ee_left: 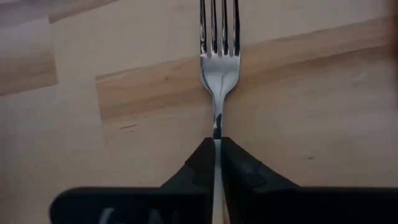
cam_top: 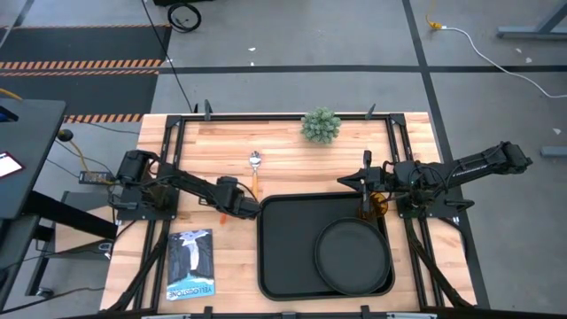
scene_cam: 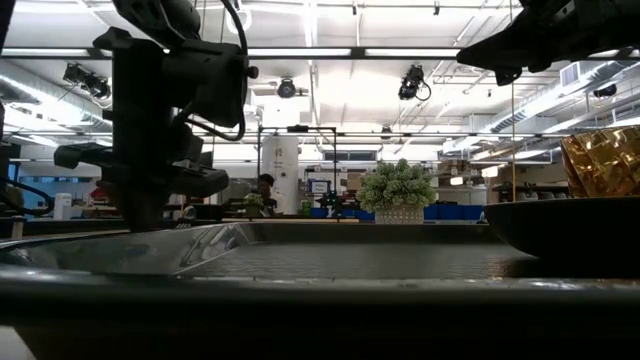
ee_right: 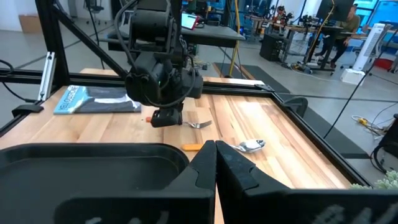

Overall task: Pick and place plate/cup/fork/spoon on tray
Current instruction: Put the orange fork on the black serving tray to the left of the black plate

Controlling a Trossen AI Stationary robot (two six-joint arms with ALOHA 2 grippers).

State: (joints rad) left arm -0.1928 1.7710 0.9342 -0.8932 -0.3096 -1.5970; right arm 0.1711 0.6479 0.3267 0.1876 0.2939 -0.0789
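1. With its two fingers drawn together on the fork's (ee_left: 219, 74) slim neck, the left end effector (ee_left: 217, 149) has the fork pinched; the left wrist view shows the metal stem running straight down between the finger pads, so the grip looks centred. The fork lies flat on the bench (cam_top: 221, 146) and appears not yet lifted.
2. From this end effector the fork extends straight ahead: tines farthest away, handle passing back under the fingers. Its long axis lines up with the end effector's own forward direction, at right angles to the line along which the fingers close.
3. The tray (cam_top: 283, 248) lies just beside the left end effector (cam_top: 241, 206), on its far side from the arm's base, so the carry should be short. The left arm is clearly the nearer one to the fork.
4. The plate (cam_top: 353, 257) already sits in the tray, in the part farther from the left end effector, which leaves bare tray floor on the near side for the fork.
5. The spoon (cam_top: 255, 162) lies on the bench near the left end effector, bowl pointing away from the tray, handle toward it; it remains to be moved.
6. The right end effector (cam_top: 367, 197) hangs over the tray's far rim beside the cup (cam_top: 379, 206), its fingers pressed together on nothing in the right wrist view (ee_right: 215, 163).
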